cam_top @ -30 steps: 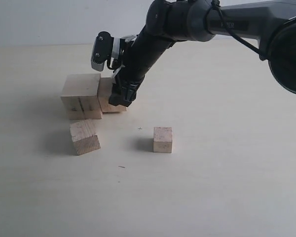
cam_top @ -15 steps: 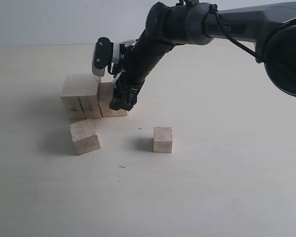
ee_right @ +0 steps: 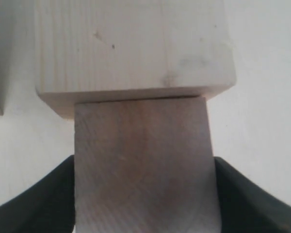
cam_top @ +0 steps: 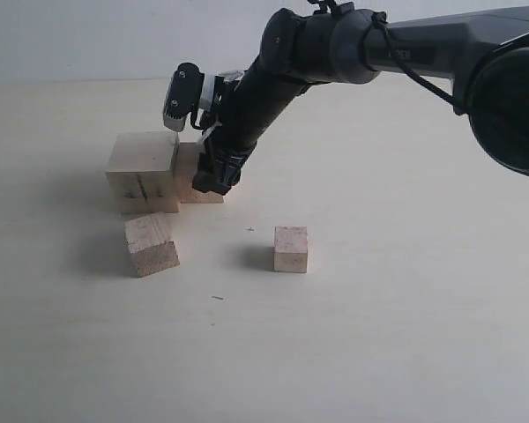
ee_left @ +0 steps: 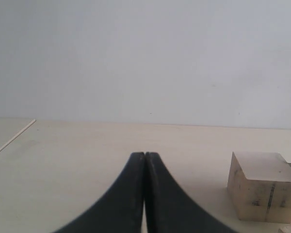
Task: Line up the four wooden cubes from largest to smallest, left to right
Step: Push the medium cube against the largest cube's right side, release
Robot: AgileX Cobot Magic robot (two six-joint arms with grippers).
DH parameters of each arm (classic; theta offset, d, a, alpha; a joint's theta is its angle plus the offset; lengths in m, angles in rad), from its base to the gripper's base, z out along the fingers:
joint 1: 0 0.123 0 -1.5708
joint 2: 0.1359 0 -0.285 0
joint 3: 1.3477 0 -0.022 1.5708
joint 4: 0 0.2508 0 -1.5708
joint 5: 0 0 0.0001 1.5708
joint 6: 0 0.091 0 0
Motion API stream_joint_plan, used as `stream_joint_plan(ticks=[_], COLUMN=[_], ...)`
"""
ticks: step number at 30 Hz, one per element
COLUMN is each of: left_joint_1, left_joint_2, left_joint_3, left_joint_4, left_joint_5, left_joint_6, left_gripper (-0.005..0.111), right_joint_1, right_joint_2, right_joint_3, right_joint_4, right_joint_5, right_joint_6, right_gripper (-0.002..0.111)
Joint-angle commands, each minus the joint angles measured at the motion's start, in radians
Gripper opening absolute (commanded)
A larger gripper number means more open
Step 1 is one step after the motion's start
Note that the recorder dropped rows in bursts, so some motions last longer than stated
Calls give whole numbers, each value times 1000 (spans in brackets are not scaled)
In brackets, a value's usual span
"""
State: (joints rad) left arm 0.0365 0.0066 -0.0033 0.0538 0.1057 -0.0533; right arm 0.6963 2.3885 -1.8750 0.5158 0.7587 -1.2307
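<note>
The right gripper (ee_right: 144, 204) jaws grasp the rigid, likely light second-largest cube (ee_right: 140, 145) by opposite faces; left gripper (ee_left: 144, 194) jaws clenched, empty.

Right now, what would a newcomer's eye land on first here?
The black right hand, reaching across to the left, clamps a mid-sized cube flush against the largest cube. Nearer the camera, two smaller cubes stand loose and apart: a skewed cube in front of the largest, the smallest cube alone to its right.
</note>
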Motion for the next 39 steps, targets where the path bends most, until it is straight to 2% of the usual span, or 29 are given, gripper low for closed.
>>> stream_joint_plan(ticks=[1,18,23,26,30,35,39], left_joint_1=[2,2,2,2,2,2,2], left_joint_2=[-7,-7,-7,-7,-7,-7,-7], left_joint_3=[3,3,3,3,3,3,3], left_joint_4=[-10,-10,-10,-10,-10,-10,-10], left_joint_5=[-4,-4,-4,-4,-4,-4,-4], left_joint_6=[4,4,4,4,4,4,4], left_gripper=[3,3,3,3,3,3,3], right_joint_1=[0,0,0,0,0,0,0], right_joint_2=[12,4,4,4,-42,-170,-295], right_joint_3=[4,4,4,4,4,4,4], right_joint_4=[-5,-87,-87,-87,-80,-100,-154], right_joint_5=[-10,73,57,53,24,20,103], right_joint_6=[5,3,3,5,10,142,162], right_gripper=[11,50,78,89,95,100,100])
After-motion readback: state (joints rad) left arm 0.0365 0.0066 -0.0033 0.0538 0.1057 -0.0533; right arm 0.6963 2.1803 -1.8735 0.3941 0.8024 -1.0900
